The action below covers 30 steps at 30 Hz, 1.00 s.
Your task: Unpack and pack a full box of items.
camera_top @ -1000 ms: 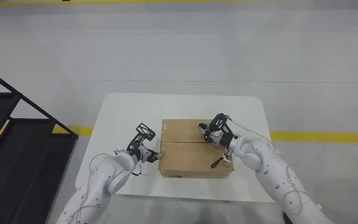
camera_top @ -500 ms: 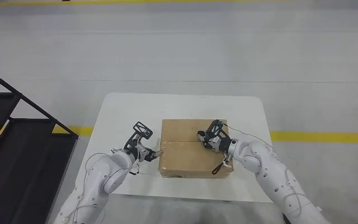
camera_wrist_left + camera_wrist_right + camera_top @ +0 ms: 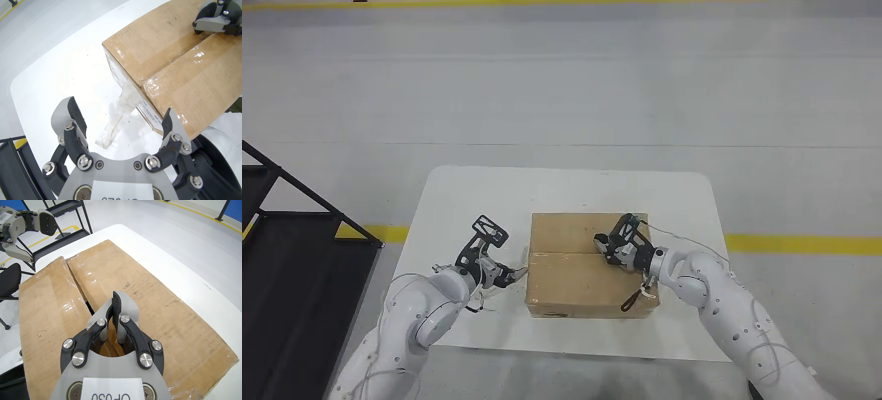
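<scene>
Grey floor, white bench (image 3: 572, 185). Box (image 3: 577, 290) sits mid-bench, flaps down, centre seam (image 3: 79, 289) partly split. Left gripper (image 3: 121, 106): fingers wide apart, just off the box end where a loose tape strip (image 3: 128, 94) hangs. Right gripper (image 3: 115, 298): fingers pressed together over the seam. Cardboard looks stiff, likely weighty if full. Tape is flimsy and slick, so pinch its free end.
</scene>
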Each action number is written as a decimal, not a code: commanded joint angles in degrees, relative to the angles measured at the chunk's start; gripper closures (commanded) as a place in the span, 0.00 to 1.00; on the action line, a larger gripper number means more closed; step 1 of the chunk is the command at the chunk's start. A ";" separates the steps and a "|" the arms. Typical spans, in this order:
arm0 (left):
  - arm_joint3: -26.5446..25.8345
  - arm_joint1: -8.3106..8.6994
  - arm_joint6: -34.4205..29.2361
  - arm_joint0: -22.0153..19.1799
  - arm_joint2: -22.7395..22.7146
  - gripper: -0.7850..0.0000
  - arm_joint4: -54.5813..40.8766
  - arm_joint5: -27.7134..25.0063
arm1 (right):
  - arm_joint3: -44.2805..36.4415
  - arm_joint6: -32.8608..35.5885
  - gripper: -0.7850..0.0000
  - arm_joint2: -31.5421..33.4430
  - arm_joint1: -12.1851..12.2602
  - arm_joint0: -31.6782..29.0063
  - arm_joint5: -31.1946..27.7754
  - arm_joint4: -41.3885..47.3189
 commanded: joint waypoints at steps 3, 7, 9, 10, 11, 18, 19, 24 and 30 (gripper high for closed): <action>0.30 0.00 1.01 0.34 -0.38 0.00 0.59 0.58 | -1.84 -1.63 1.00 0.38 0.15 -1.01 -1.38 -0.26; 1.15 -0.02 2.48 1.01 -1.47 0.00 0.93 2.02 | -3.24 -3.30 1.00 0.97 0.52 -2.50 -2.94 -1.99; 1.85 -0.06 3.05 1.37 -1.73 0.00 0.88 2.34 | -3.37 -2.97 1.00 1.08 0.67 -2.98 -3.56 -2.61; 2.30 -0.08 3.13 1.51 -1.77 0.00 1.03 2.60 | -3.29 -2.81 1.00 1.15 0.70 -3.07 -3.60 -2.76; 2.60 -0.10 3.22 1.57 -1.60 0.00 1.51 2.48 | -3.09 -2.70 1.00 1.17 0.70 -3.15 -3.47 -2.88; 7.07 -0.80 6.04 0.53 2.00 0.00 4.83 2.66 | -1.68 -2.92 1.00 0.81 0.43 -2.61 -2.68 -2.99; 7.91 -0.93 6.26 0.09 2.64 0.00 5.40 2.71 | -1.57 -2.91 1.00 0.75 0.39 -2.47 -2.71 -2.99; 12.12 -1.72 7.90 -2.49 5.98 0.00 9.72 4.16 | -1.12 -3.15 1.00 0.59 0.23 -1.95 -2.92 -3.02; 15.89 -2.76 9.01 -5.09 8.58 0.00 9.17 4.44 | -0.53 -3.29 1.00 0.72 0.16 -1.50 -3.34 -3.06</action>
